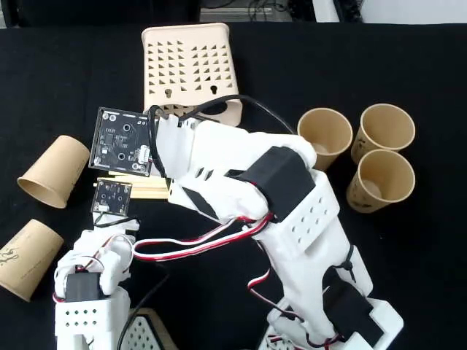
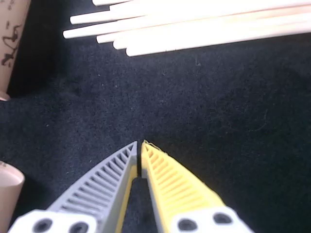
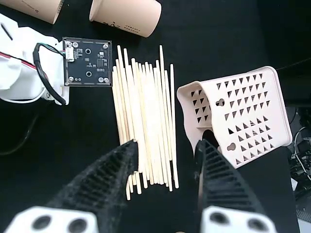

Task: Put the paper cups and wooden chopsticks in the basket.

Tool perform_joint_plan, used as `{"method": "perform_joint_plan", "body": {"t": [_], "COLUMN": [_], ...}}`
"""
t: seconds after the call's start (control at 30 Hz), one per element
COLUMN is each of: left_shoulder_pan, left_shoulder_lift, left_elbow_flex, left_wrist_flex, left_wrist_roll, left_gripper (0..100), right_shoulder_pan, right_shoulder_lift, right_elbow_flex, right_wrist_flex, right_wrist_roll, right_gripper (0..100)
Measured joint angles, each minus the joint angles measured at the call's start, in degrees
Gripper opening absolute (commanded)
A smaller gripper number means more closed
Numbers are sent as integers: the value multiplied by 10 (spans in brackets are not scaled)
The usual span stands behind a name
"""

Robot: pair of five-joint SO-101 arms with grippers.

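At the upper middle of the high view, the basket [image 1: 190, 69] is showing none of the task's things inside, so the job is looking barely begun. Wooden chopsticks [image 3: 146, 116] are lying bundled on the black cloth [image 1: 408, 277] near it; the right gripper [image 3: 167, 145] is hanging over them, partly open and empty. The left gripper [image 2: 140, 144] is pinched together on nothing near the stick ends. Three paper cups [image 1: 381, 180] are standing at the right, two tipped cups [image 1: 55, 171] are lying at the left, and the right arm [image 1: 314, 219] is crowding the middle.
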Motion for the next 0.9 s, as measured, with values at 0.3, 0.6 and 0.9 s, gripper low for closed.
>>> {"method": "perform_joint_plan", "body": {"t": [0.3, 0.6, 0.9], "left_shoulder_pan": [0, 0, 0], "left_shoulder_lift": [0, 0, 0], "left_elbow_flex": [0, 0, 0], "left_wrist_flex": [0, 0, 0], "left_wrist_roll": [0, 0, 0], "left_gripper": [30, 30, 30], "right_shoulder_pan": [0, 0, 0], "right_shoulder_lift": [0, 0, 3], "right_elbow_flex": [0, 0, -32], "right_wrist_flex": [0, 0, 0], "right_wrist_roll": [0, 0, 4], "right_gripper": [204, 204, 204]}}
